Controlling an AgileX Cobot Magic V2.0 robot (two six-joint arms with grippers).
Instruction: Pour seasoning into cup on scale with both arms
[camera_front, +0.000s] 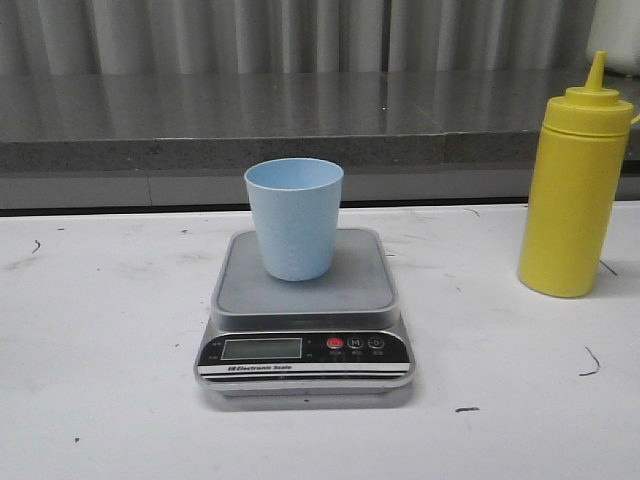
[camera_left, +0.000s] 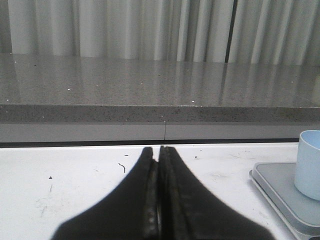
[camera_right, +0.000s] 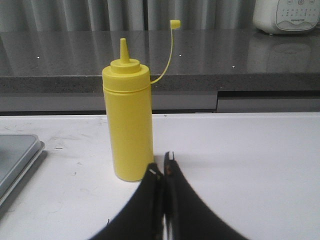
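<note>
Nearest on the white desk (camera_front: 100, 400) sits the scale (camera_front: 305, 310), its black front panel facing forward. The light blue cup (camera_front: 294, 218) stands upright on its steel platform. Farther back and well to the right, the yellow bottle (camera_front: 574, 190) stands upright, cap off its nozzle. The left gripper (camera_left: 159, 152) has its fingers pressed together above bare desk; the right gripper (camera_right: 162, 169) likewise, near the bottle.

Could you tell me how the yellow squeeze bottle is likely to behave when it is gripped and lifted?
The seasoning bottle is tall and narrow, so a sideways nudge may tip it. Its plastic wall probably gives under squeeze. The cap hangs off its tether, so the nozzle looks open and contents might escape.
</note>
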